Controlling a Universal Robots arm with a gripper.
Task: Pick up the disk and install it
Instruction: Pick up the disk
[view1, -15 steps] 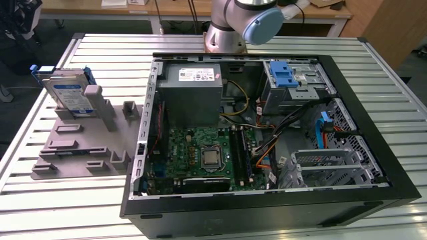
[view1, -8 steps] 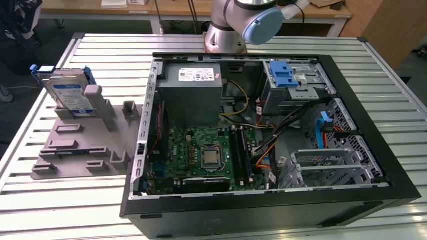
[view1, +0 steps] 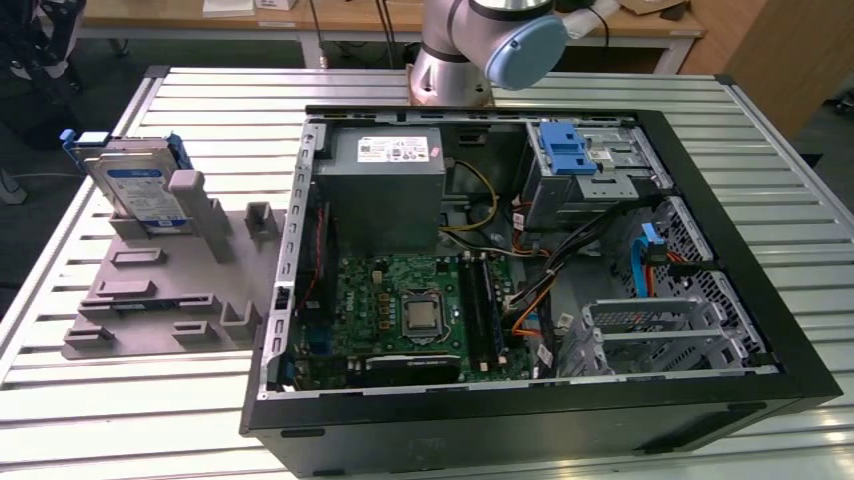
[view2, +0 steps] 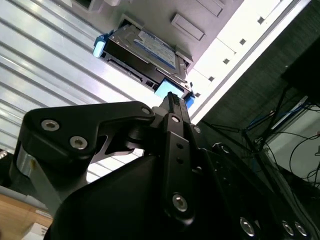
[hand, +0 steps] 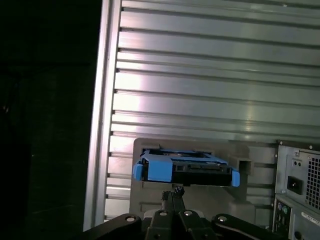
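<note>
We're looking past the black gripper (view2: 171, 96), which is taking up most of the foreground, its fingers closing down to one narrow tip with nothing pinched in them. That tip is lining up with a blue corner of the disk (view2: 145, 47), though we're not seeing whether they're touching. The disk is sitting in a pale grey holder (view2: 225, 50), label side showing, with the blue frame (view2: 100, 46) sticking out at both ends. The holder is resting on a ribbed metal table (view2: 50, 65). Off the table's edge, cables (view2: 295, 135) are trailing across dark floor.
</note>
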